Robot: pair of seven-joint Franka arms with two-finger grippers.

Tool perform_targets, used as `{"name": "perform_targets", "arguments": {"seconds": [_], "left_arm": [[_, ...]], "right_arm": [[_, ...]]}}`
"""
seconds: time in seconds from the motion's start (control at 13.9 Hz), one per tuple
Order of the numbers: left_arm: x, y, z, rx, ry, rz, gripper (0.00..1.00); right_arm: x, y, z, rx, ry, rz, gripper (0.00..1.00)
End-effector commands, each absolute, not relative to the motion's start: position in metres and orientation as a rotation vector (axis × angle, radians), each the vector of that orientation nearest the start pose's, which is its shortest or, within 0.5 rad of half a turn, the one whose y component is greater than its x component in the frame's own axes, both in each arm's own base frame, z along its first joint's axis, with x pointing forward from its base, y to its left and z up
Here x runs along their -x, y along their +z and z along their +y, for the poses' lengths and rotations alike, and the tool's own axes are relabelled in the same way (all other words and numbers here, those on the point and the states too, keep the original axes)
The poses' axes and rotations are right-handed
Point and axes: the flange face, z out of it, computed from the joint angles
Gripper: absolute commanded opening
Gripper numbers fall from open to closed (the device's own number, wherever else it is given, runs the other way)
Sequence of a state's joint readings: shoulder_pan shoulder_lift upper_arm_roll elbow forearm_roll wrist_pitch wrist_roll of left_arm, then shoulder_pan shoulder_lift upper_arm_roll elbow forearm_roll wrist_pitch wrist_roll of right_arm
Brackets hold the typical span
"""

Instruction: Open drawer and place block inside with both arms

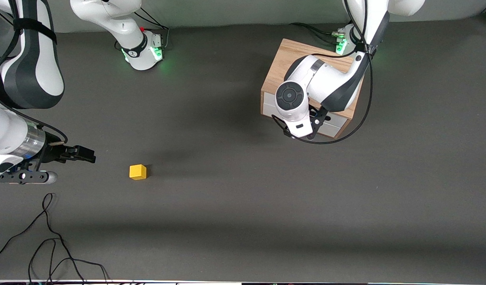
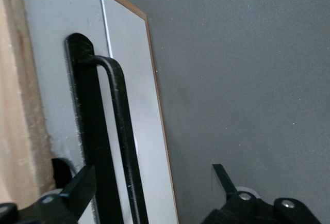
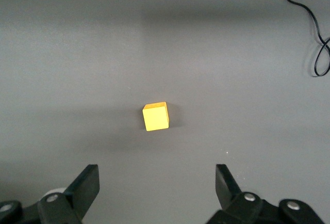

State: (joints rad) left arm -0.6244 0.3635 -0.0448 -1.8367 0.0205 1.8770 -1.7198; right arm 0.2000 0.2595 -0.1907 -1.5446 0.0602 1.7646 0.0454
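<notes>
The yellow block [image 1: 137, 171] lies on the dark grey table toward the right arm's end. It also shows in the right wrist view [image 3: 155, 116]. My right gripper [image 1: 88, 155] is open and empty [image 3: 154, 180], above the table beside the block and apart from it. The oak box [image 1: 284, 59] stands toward the left arm's end, and its drawer [image 1: 335, 127] with the white front [image 2: 129, 79] looks shut. My left gripper [image 1: 316, 123] is open at the drawer front. The black bar handle [image 2: 119, 131] runs between its spread fingers [image 2: 77, 188], ungripped.
Loose black cables [image 1: 49, 237] lie on the table near the front camera at the right arm's end, also in the right wrist view [image 3: 315, 33]. The left arm's big elbow [image 1: 306, 95] hangs over the box top.
</notes>
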Motion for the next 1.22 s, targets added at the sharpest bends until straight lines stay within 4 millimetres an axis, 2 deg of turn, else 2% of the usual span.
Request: {"name": "perform_targets", "arguments": {"seconds": [0.0,0.5,0.65,1.01,1.15], "left_arm": [[-0.474,0.293,-0.370,2.450,0.166,-1.413,1.00],[-0.484,0.287,-0.367,2.465,0.153,-1.424,1.00],[-0.496,0.291,-0.361,2.467,0.149,-1.451,1.00],[-0.508,0.289,-0.368,2.472,0.144,-1.464,1.00],[-0.519,0.283,-0.376,2.466,0.146,-1.478,1.00]], "right_arm": [[-0.635,0.503,0.026,3.128,0.039,0.080,1.00],[-0.635,0.503,0.026,3.128,0.039,0.080,1.00],[-0.635,0.503,0.026,3.128,0.039,0.080,1.00],[-0.635,0.503,0.026,3.128,0.039,0.080,1.00],[-0.635,0.502,0.025,3.128,0.041,0.082,1.00]]}}
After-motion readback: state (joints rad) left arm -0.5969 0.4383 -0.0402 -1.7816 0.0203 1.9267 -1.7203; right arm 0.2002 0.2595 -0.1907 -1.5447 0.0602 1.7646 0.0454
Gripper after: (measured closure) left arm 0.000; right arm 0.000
